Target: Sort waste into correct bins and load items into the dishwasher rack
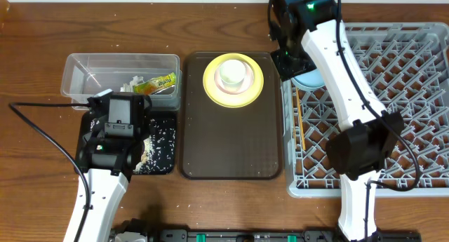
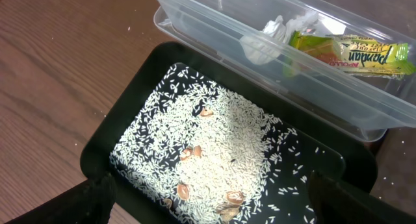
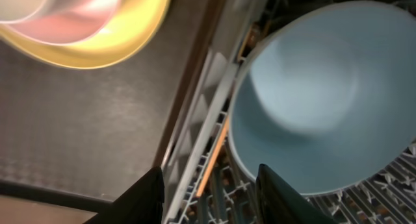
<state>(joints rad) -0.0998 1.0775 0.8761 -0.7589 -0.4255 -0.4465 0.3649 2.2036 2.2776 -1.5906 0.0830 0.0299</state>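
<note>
The clear tub point(image 1: 119, 68) holds the snack wrapper point(image 1: 158, 82) and the white tissue point(image 1: 130, 83); both also show in the left wrist view, wrapper point(image 2: 351, 54) and tissue point(image 2: 276, 34). The black tray point(image 1: 165, 156) holds loose rice point(image 2: 221, 139). My left gripper point(image 2: 214, 208) is open and empty, high over the tray. The yellow plate point(image 1: 210, 81) carries the pink bowl point(image 1: 233, 84) and the white cup point(image 1: 233, 70). The blue bowl point(image 3: 312, 113) lies in the grey rack point(image 1: 414, 59) at its far left corner, beside the chopsticks point(image 3: 211, 160). My right gripper point(image 3: 211, 201) is closing above the rack's edge point(image 1: 289, 65).
The dark brown serving tray point(image 1: 231, 140) lies between the black tray and the rack, with the plate at its far end. A few brown scraps point(image 2: 190, 152) lie among the rice. The clear tub point(image 2: 325, 100) touches the black tray's far side.
</note>
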